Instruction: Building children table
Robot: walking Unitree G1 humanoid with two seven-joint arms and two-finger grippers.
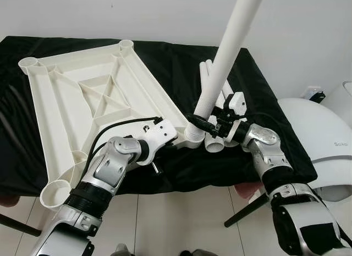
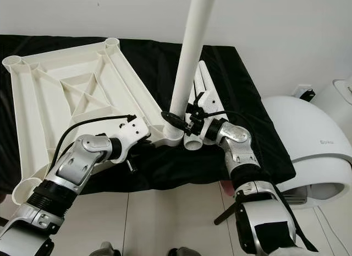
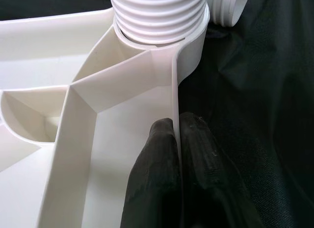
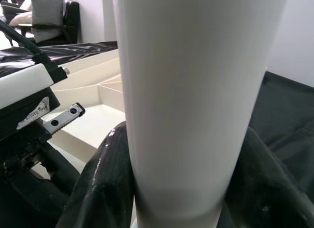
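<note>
A white ribbed plastic tabletop (image 1: pixel 82 96) lies upside down on a black cloth-covered table (image 1: pixel 264 102), filling the left half of the left eye view, with round sockets at its corners. At lower centre, the left gripper (image 3: pixel 177 139) pinches the tabletop's thin side rim, one black finger (image 3: pixel 154 169) on each face of the wall. Just beyond it, a long white plastic tube leg (image 1: pixel 228 52) stands tilted toward the upper right, its threaded end seated in the near corner socket (image 1: pixel 193 136). The right gripper (image 1: pixel 204 121) is clamped around the leg's lower part (both fingers press its sides). More white tube legs (image 1: pixel 215 143) lie on the cloth right of centre.
</note>
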